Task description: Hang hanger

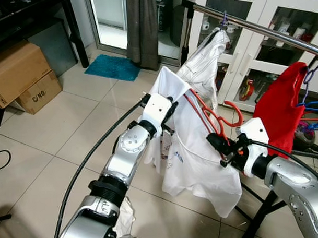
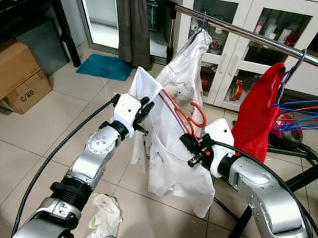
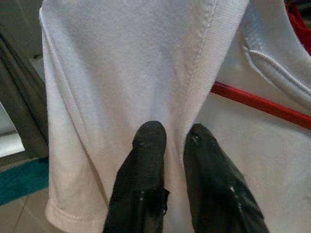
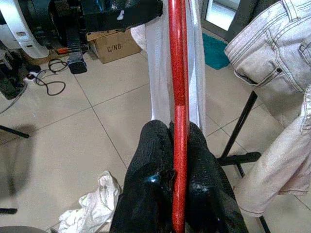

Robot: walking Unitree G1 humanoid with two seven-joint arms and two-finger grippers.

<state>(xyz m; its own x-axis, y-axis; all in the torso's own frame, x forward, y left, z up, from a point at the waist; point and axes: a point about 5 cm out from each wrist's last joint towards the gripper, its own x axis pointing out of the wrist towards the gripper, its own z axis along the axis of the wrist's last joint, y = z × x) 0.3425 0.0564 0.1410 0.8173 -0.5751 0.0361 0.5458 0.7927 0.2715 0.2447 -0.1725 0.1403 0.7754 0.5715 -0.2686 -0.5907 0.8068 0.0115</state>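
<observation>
A red hanger (image 1: 211,114) carries a white t-shirt (image 1: 194,159) in mid-air in front of the clothes rail (image 1: 260,29). My right gripper (image 1: 218,146) is shut on the hanger's red bar (image 4: 179,97), below its hook. My left gripper (image 1: 169,112) is shut on the white shirt's fabric (image 3: 126,82) near the shoulder, with the cloth pinched between the fingers (image 3: 146,160). The hanger's hook sits below the rail and apart from it.
On the rail hang white jeans (image 1: 206,60) and a red garment (image 1: 281,107), with blue hangers (image 1: 313,111) at the right. Glass-door cabinets (image 1: 256,47) stand behind. Cardboard boxes (image 1: 21,77) and a teal mat (image 1: 113,67) are at the left. A crumpled white cloth (image 2: 102,217) lies on the tiles.
</observation>
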